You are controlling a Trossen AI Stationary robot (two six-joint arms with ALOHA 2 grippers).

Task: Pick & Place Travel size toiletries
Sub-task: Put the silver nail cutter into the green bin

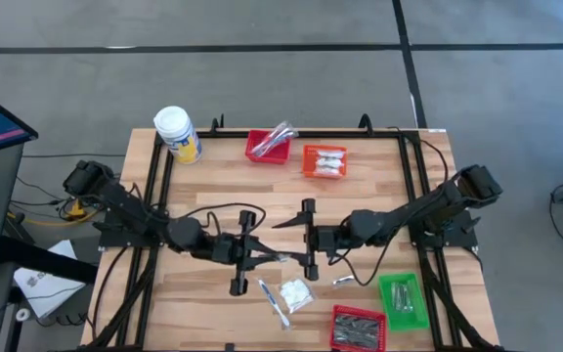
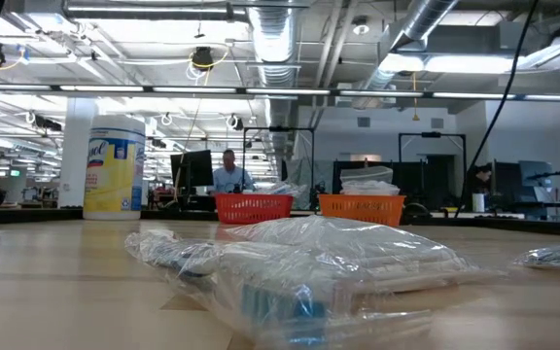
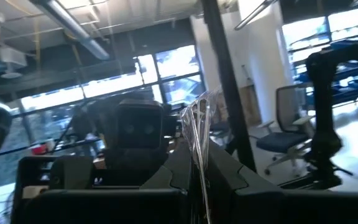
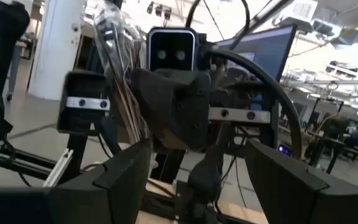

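Four small baskets sit on my surface [image 1: 213, 186]: a red basket [image 1: 268, 148] and an orange basket [image 1: 324, 162] at the far edge, each with clear-wrapped packets inside, and a green basket [image 1: 402, 299] with a second red basket [image 1: 360, 328] at the near right corner, both holding silvery wrapped pieces. A white-lidded yellow jar [image 1: 177, 134] stands at the far left corner.

The loose toiletries are crinkly clear plastic: a white square packet [image 1: 296, 292] and a slim wrapped stick [image 1: 272, 302] lie near the front edge, with a silvery piece [image 1: 344, 282] just to their right. From table height the wrapped packet [image 2: 338, 262] fills my foreground.

My left gripper [image 1: 280, 257] is at mid-surface, jaws clenched on a thin wrapped stick [image 3: 199, 134] that stands up between them. My right gripper [image 1: 308, 237] faces it closely, jaws released and wide, the same stick showing ahead [image 4: 114, 68].

The two arms meet in the middle; the wood plank top behind them is bare up to the far baskets, and black rails frame both sides.
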